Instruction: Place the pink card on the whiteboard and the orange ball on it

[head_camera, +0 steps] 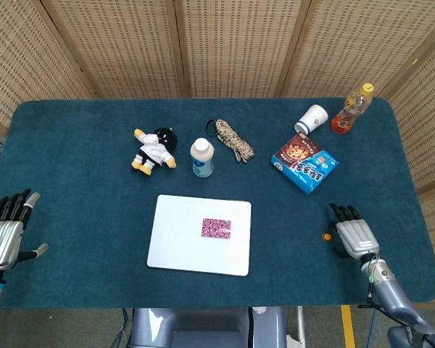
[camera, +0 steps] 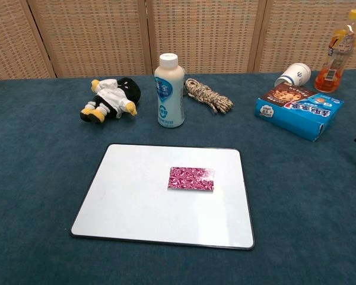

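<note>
The right hand (head_camera: 355,238) sits at the near right of the table, palm down, fingers apart and holding nothing. The ball (head_camera: 326,236) is just beside it on its left, touching or nearly so, hard to tell which. The left hand (head_camera: 3,233) is at the near left edge, fingers spread, empty too.

The card (head_camera: 216,228) already lies flat on the whiteboard (head_camera: 175,239), a bit right of centre, so I'd say half the job is done.

Next comes grabbing the ball. It's small and will roll, so I'd cup it from above with fingers on both sides, not nudge it from the right. Then set it down gently on the card.

Farther back: bottle (camera: 169,91), doll (camera: 110,99), rope (camera: 209,95), box (camera: 299,110).
</note>
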Tool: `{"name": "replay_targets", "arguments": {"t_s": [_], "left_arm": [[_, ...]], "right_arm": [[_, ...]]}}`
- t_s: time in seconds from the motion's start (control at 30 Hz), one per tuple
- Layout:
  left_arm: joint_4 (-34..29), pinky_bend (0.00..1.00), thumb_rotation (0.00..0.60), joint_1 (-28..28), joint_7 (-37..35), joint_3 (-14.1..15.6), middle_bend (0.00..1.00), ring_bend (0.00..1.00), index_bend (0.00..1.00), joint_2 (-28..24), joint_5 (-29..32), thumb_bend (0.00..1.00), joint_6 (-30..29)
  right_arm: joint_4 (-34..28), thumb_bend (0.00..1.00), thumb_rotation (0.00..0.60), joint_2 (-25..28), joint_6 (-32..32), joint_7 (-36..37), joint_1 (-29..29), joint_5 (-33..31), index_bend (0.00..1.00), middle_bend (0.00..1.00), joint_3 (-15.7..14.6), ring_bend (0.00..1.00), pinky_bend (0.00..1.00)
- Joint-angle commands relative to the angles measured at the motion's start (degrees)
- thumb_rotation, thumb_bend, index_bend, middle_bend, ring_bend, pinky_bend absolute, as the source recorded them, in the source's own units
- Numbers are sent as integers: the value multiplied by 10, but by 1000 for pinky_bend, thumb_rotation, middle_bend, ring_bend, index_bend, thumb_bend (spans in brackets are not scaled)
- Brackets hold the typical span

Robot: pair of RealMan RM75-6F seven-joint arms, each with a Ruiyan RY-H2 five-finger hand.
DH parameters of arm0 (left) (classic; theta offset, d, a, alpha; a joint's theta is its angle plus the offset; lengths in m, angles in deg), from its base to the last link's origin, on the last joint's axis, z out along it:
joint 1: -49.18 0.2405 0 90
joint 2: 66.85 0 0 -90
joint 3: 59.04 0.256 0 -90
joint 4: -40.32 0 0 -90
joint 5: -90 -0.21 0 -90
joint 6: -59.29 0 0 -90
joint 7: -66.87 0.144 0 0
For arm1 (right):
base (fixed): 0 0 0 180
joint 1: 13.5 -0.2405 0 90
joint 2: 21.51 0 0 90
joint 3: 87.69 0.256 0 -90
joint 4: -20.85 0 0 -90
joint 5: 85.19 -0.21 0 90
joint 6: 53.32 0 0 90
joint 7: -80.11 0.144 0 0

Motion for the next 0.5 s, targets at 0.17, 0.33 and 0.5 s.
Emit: {"name": "replay_targets", "arguments": {"t_s": [0.17, 0.33, 0.5], "left_arm": [[-1, 0, 600, -1, 5, 1, 0, 0, 0, 1, 1, 0, 2], [0, 0, 600, -1, 7, 1, 0, 0, 0, 2, 2, 0, 2], [1, 0, 600, -2, 7, 1, 0, 0, 0, 3, 4, 0, 3]], "right_arm": [[13, 306, 600, -10, -5, 11, 2, 12, 432, 0, 15, 0, 0], [18, 311, 600, -16, -15, 5, 2, 10, 432, 0, 23, 0, 0], [22, 309, 600, -18, -26, -3, 2, 7, 432, 0, 28, 0, 0]]}}
